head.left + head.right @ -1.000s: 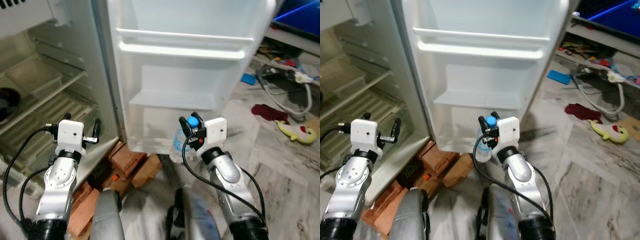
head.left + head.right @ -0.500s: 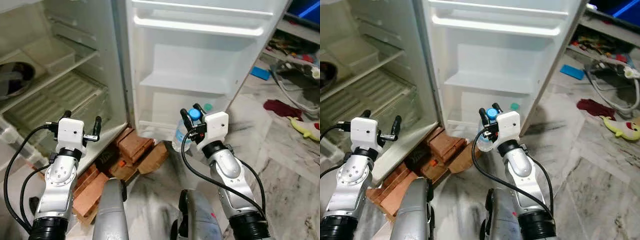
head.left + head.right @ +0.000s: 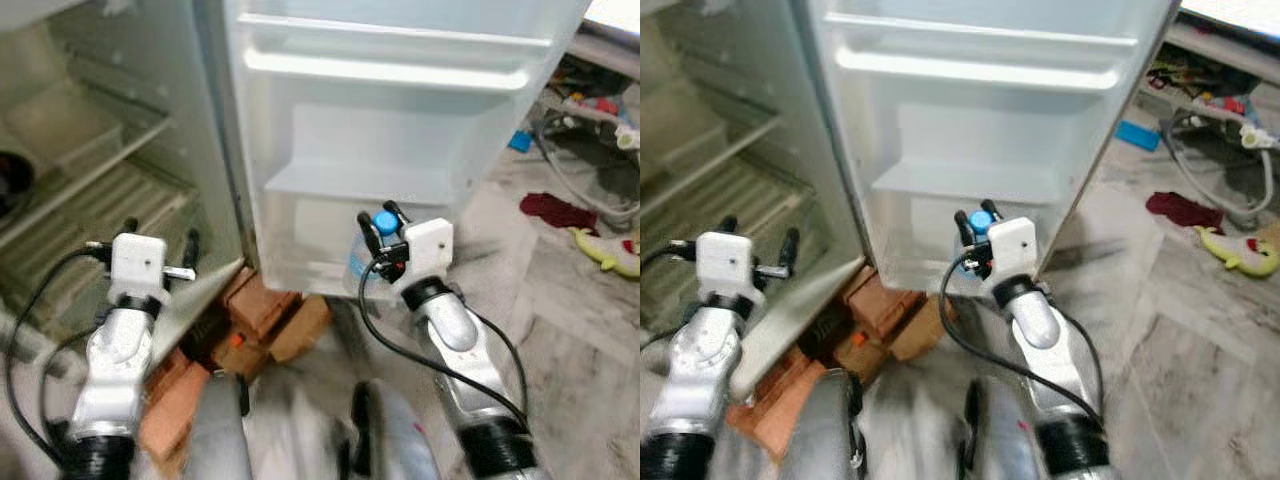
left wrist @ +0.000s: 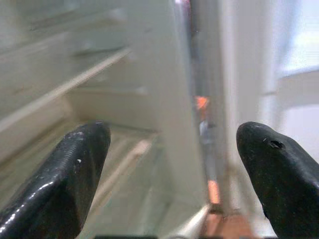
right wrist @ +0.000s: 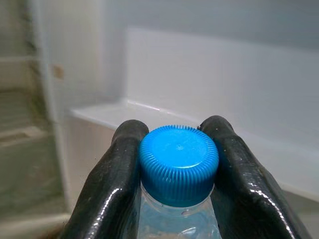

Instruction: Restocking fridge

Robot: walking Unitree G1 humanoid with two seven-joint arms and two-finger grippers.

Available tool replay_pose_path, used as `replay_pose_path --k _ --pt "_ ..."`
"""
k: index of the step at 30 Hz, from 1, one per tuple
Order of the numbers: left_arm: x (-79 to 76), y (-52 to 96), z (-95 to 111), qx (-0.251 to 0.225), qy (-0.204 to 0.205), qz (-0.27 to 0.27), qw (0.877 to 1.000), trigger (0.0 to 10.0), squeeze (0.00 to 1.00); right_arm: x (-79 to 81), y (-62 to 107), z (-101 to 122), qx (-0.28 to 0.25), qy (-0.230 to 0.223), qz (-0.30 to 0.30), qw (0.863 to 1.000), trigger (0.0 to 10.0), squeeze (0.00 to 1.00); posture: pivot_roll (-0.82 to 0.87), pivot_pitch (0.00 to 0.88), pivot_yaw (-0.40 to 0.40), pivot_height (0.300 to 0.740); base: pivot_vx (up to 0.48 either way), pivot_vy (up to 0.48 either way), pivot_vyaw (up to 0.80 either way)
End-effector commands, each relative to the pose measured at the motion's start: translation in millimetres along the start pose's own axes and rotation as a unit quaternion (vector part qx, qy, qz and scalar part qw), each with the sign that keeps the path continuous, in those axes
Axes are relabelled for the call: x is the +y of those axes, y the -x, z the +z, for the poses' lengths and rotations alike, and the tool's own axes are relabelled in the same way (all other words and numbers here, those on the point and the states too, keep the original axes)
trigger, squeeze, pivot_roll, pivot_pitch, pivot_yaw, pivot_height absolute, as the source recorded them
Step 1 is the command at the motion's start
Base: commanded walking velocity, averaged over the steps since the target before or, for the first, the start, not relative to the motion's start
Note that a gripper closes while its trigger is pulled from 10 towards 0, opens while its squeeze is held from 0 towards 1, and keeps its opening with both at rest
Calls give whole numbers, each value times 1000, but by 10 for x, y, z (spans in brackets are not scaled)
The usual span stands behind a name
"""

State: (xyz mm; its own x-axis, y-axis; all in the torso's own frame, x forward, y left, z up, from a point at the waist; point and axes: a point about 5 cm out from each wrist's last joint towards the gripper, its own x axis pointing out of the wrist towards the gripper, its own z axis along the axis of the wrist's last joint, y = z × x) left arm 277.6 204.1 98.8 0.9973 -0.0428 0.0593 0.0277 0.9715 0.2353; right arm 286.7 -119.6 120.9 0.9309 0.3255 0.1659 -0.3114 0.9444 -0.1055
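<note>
A clear water bottle (image 3: 362, 268) with a blue cap (image 5: 178, 164) hangs in front of the fridge door's lower shelf (image 3: 345, 182). My right gripper (image 3: 381, 223) is shut on the bottle's neck, its fingers (image 5: 117, 184) pressed against both sides of the cap. The open white fridge door (image 3: 400, 120) stands straight ahead with its upper shelf rail (image 3: 390, 70). My left gripper (image 3: 160, 240) is open and holds nothing, raised near the edge of the fridge body. In the left wrist view its fingers (image 4: 65, 174) stand wide apart before the fridge interior.
The fridge interior (image 3: 90, 180) with wire shelves is on the left. Bricks (image 3: 265, 315) prop up the fridge base. On the marble floor to the right lie a dark red cloth (image 3: 555, 212), a yellow toy (image 3: 610, 252) and a grey hose (image 3: 1215, 190).
The view has shifted and blurred, and the door fills more of it. The right gripper still holds the bottle, which now stands closer to the door's lower shelf.
</note>
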Motion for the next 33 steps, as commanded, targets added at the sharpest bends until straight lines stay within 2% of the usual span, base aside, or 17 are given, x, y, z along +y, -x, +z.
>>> replay_pose_path --k 1,6,8,15,23,27,33 --pt "43 19 -3 1 -9 -2 1000 10000 0 -42 2 37 -14 9 -21 1000 10000 0 25 126 -63 622 292 0 0" --pt "42 29 -11 3 -9 -4 1000 10000 0 -130 60 18 -13 11 -60 998 10000 0 25 123 -57 622 291 0 0" --pt "45 40 -27 7 -11 -8 1000 10000 0 -177 151 -42 -4 14 -79 997 10000 0 23 113 -25 622 292 0 0" --pt "14 -13 12 3 -13 -25 1000 10000 0 -206 173 -92 -2 19 -101 995 10000 0 29 101 -2 622 283 0 0" --pt "17 -73 32 -1 -13 -25 1000 10000 0 -134 141 -96 -1 18 -71 997 10000 0 23 106 -18 622 272 0 0" --pt "29 -34 5 4 -13 -17 1000 10000 0 -125 134 -99 0 11 -61 998 10000 0 29 111 -26 622 283 0 0" --pt "53 1 -19 12 -14 -13 1000 10000 0 -10 94 -106 3 -9 -27 1000 10000 0 34 122 -31 622 248 0 0"
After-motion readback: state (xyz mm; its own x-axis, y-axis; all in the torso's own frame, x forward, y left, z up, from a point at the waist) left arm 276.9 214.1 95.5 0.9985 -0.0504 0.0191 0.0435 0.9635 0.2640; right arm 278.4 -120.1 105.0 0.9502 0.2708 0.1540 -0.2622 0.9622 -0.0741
